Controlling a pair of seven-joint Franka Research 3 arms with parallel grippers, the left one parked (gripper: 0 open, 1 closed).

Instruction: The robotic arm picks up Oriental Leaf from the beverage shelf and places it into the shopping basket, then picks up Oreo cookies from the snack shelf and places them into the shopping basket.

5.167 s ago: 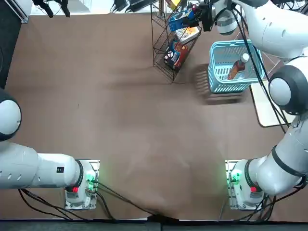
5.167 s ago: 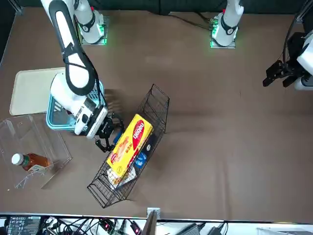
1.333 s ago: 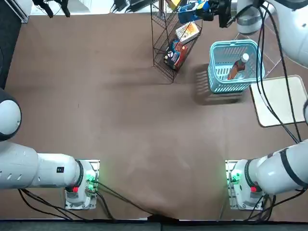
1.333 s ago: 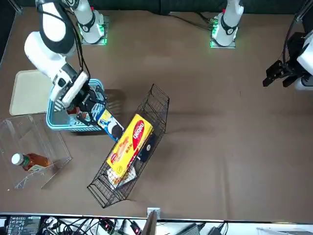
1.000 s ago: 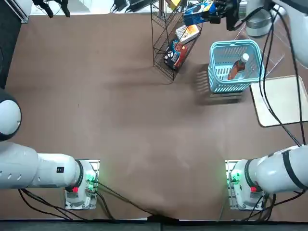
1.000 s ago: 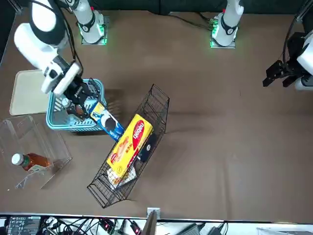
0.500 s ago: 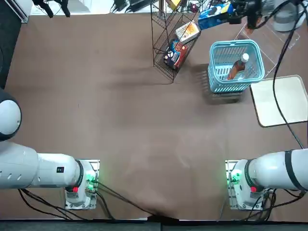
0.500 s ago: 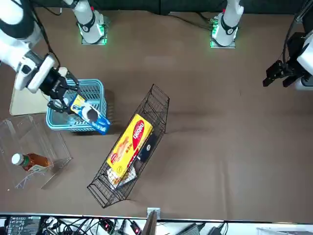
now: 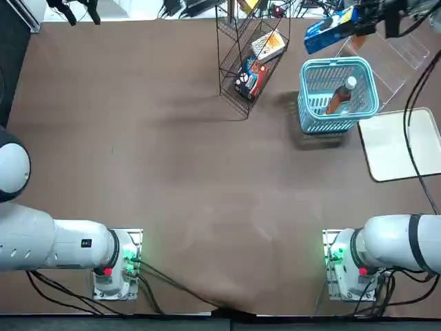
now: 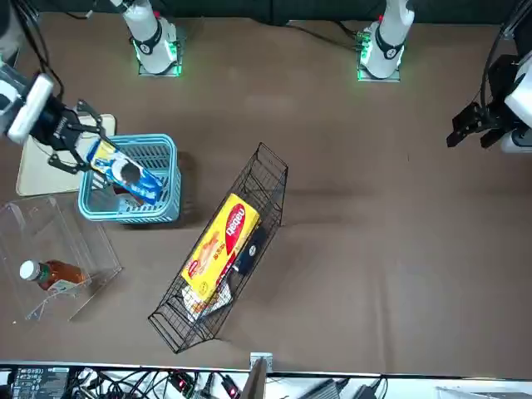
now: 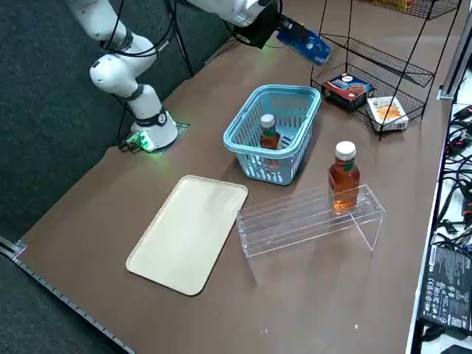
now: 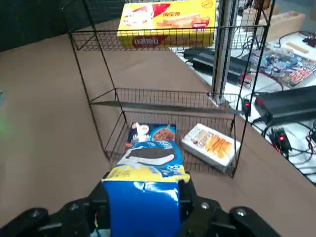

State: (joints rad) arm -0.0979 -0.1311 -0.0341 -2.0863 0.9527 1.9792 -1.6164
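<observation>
Tea bottle (image 9: 339,98) in basket (image 11: 241,142), done; my right gripper (image 12: 144,200) clamps the blue Oreo pack (image 12: 143,195), held above and beyond the basket's far side; lowering and release left.

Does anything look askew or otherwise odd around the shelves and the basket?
Only mildly: the tea bottle in the basket leans at a slant. The right hand grips the Oreo pack; no spill or damage shows.
</observation>
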